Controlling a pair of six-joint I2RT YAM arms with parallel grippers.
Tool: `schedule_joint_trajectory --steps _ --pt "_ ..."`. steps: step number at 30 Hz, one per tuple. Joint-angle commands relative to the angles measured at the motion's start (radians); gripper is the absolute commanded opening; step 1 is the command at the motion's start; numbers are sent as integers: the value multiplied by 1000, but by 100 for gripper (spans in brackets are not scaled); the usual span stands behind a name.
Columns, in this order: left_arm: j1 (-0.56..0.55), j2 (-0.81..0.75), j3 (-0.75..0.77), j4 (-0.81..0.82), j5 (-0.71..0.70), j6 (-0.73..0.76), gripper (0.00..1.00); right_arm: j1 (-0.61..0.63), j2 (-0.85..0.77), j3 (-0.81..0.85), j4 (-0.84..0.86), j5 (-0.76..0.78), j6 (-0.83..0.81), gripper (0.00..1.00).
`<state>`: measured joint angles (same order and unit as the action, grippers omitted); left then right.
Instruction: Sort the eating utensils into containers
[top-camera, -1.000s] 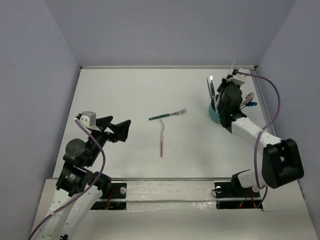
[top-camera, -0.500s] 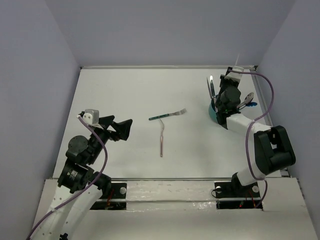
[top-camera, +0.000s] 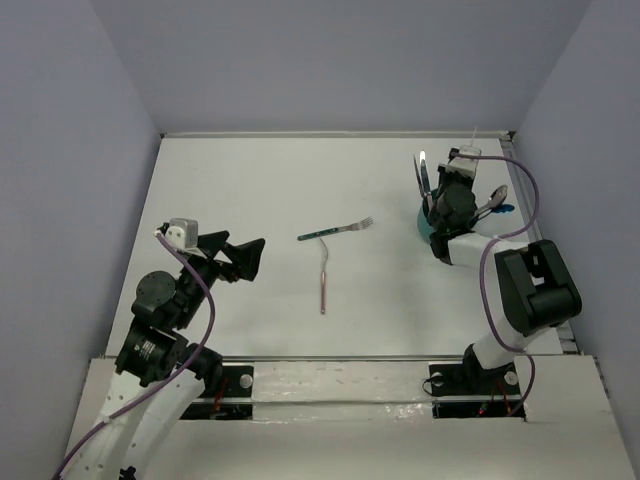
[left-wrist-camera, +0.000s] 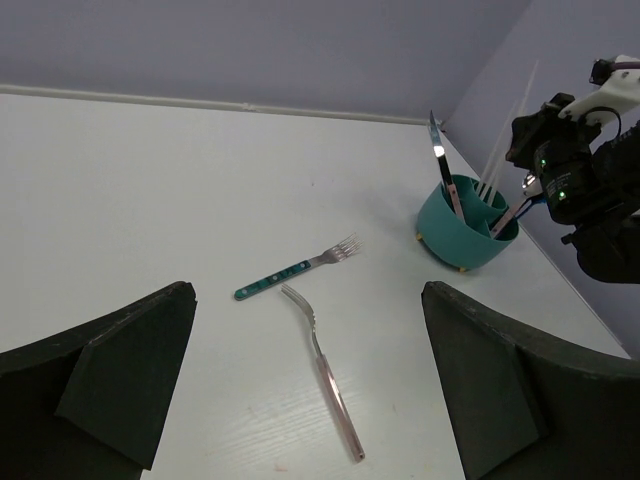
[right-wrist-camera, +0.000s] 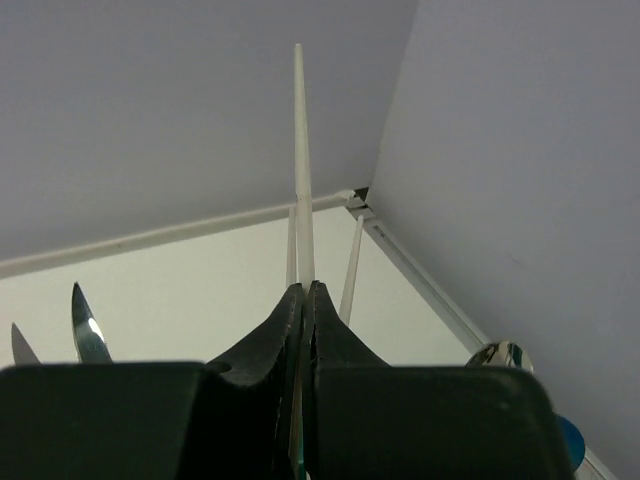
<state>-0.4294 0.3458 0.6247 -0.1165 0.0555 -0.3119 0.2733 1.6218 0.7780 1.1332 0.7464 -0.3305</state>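
From above, the left gripper (top-camera: 250, 260) hangs over the left part of the table (top-camera: 250, 180), its jaws spread wide and nothing between them. The right gripper (top-camera: 458, 175) is above the teal cup (top-camera: 428, 228), which stands at the far right of the table with a knife (top-camera: 423, 172) and a spoon (top-camera: 493, 205) standing in it. A green-handled fork (top-camera: 335, 231) and a pale pink utensil (top-camera: 322, 280) lie in the middle of the table, just beside each other. The left wrist view shows these two pieces beyond its wide-apart fingers (left-wrist-camera: 120, 370) (both well apart from the cup). In the right wrist view the jaws are pressed together on a pale stick (right-wrist-camera: 299, 140) that points upward.
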Motion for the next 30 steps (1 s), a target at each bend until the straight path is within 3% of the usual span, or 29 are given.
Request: schedule_joint_trajectory --steps 1,3,4,6,8,13,14,17,22,30 --pt "8 -1 26 48 12 13 99 -6 -25 -35 71 39 73 2" --pt "8 -4 26 48 14 13 99 -6 -62 -55 21 34 128 16" --pt "8 -2 26 48 12 11 99 -6 -75 -57 -36 25 161 31" --pt "8 -4 26 48 15 11 99 -6 -123 -43 -117 8 198 48" --pt "8 -7 26 47 17 10 99 -6 -166 -25 -284 -21 274 64" --pt "8 -18 26 43 14 10 99 -6 -333 38 -649 -91 456 80" --pt "8 -24 26 43 14 10 99 -6 -358 44 -793 -91 529 84" --pt "8 -36 24 38 15 8 99 -6 -465 21 -1022 -105 655 92" --pt "8 -48 24 37 18 8 99 -6 -583 -45 -1339 -186 803 95" --pt "8 -73 23 25 9 8 99 -46 -628 -120 -1463 -188 846 96"
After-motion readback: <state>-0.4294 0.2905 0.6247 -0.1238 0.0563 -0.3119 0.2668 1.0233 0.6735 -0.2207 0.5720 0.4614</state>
